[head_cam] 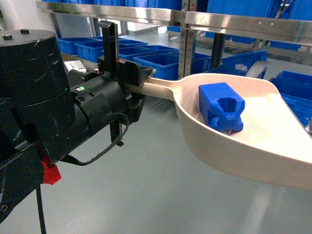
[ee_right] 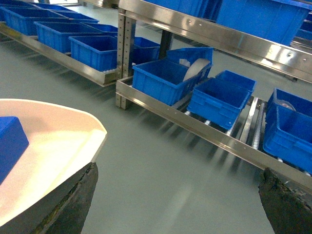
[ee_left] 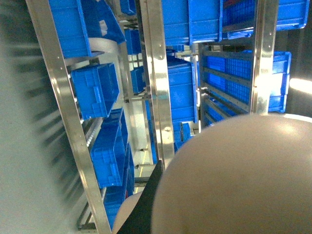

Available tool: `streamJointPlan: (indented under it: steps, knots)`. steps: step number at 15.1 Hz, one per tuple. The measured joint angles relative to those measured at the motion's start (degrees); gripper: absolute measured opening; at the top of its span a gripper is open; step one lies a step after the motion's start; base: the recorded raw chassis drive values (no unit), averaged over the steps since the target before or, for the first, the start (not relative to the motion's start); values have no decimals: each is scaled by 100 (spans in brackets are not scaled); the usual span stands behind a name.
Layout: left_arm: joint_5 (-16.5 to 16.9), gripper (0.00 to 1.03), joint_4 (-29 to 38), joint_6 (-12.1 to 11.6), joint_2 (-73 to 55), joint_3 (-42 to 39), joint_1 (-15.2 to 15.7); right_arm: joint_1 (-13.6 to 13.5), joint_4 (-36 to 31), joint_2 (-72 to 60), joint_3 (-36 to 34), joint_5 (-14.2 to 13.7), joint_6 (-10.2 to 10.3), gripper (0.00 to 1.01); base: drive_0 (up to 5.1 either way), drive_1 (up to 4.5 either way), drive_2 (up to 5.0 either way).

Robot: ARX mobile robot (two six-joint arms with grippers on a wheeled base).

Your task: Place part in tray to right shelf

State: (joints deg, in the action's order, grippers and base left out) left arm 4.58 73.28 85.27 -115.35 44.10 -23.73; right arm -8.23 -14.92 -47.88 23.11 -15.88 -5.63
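Observation:
The beige tray [head_cam: 253,146] is held up over the grey floor, its long handle [head_cam: 161,87] running left into my left gripper [head_cam: 140,80], which is shut on it. The blue part [head_cam: 222,108] lies inside the scoop against its back wall. In the left wrist view the tray's underside [ee_left: 239,180] fills the lower right, with one black finger [ee_left: 148,207] beside it. The right wrist view shows the tray's mouth [ee_right: 58,141] and a corner of the part [ee_right: 9,146] at the left. My right gripper [ee_right: 178,195] is open over the floor with nothing in it.
Steel racks [head_cam: 195,19] stand ahead, with blue crates [head_cam: 161,61] on the low level. In the right wrist view a low roller shelf [ee_right: 214,134] carries several blue crates [ee_right: 161,78], one holding a white roll [ee_right: 195,68]. Grey floor [ee_right: 161,165] lies between.

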Motion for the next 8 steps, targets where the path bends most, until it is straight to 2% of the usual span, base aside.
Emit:
streamJointPlan:
  steps: [8]
  knots:
    - [0,13,2,0,0,0,0,0,2,0,0,0,0,98,-164,-164,-164]
